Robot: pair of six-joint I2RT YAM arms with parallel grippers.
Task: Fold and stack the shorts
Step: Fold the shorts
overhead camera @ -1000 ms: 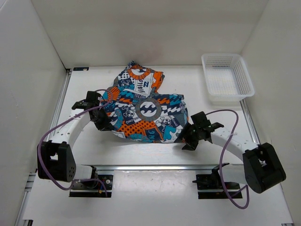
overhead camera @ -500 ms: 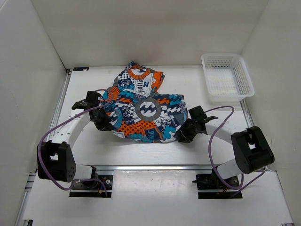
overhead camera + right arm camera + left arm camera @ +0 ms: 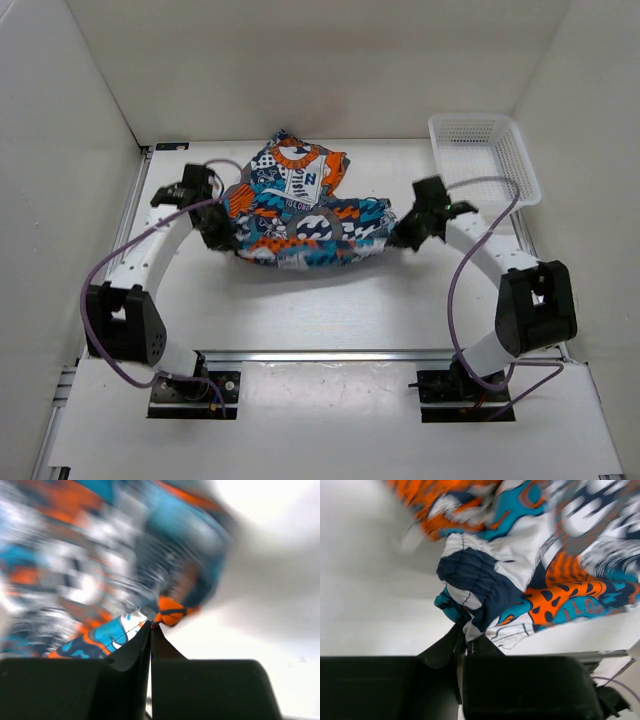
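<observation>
The shorts [image 3: 305, 228], in an orange, teal, navy and white patchwork print, are held up in a narrow band above the middle of the table. More of the same print [image 3: 298, 172] sits just behind them. My left gripper [image 3: 222, 238] is shut on the shorts' left end. In the left wrist view the shut gripper [image 3: 466, 639] pinches a navy and white gathered edge [image 3: 475, 587]. My right gripper [image 3: 403, 238] is shut on their right end. In the right wrist view, which is blurred, the shut gripper [image 3: 152, 625] nips an orange corner of cloth [image 3: 172, 614].
A white mesh basket [image 3: 484, 165] stands at the back right, close behind the right arm. White walls close in the table on the left, right and back. A metal rail [image 3: 330, 354] runs along the near edge by the arm bases.
The right gripper has closed on the shorts' right end. Both arms have swung toward the back, drawing the near edge of the shorts over, so the cloth now shows as a narrower band.
</observation>
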